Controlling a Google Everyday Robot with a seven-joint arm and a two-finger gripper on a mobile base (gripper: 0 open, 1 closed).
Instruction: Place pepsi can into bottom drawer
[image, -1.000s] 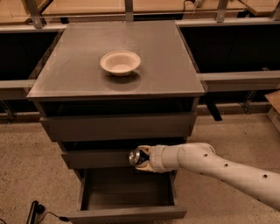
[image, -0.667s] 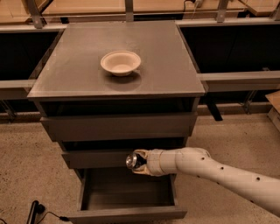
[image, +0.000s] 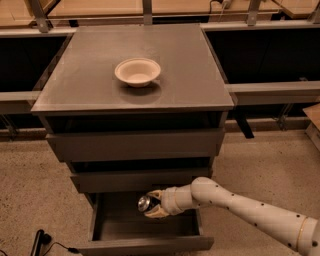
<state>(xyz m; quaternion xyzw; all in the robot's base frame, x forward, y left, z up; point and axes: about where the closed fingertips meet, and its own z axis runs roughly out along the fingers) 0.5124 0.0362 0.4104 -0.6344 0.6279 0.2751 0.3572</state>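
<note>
Camera view has my claw (image: 151, 205) clamped on the pepsi can (image: 144, 202), its long axis lying sideways, directly above the open bottom drawer (image: 125, 228).

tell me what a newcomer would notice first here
The white arm reaches in from the right, its gripper holding the pepsi can just over the open bottom drawer. Next comes the lone cream bowl, sitting near the middle of the grey cabinet top.
</note>
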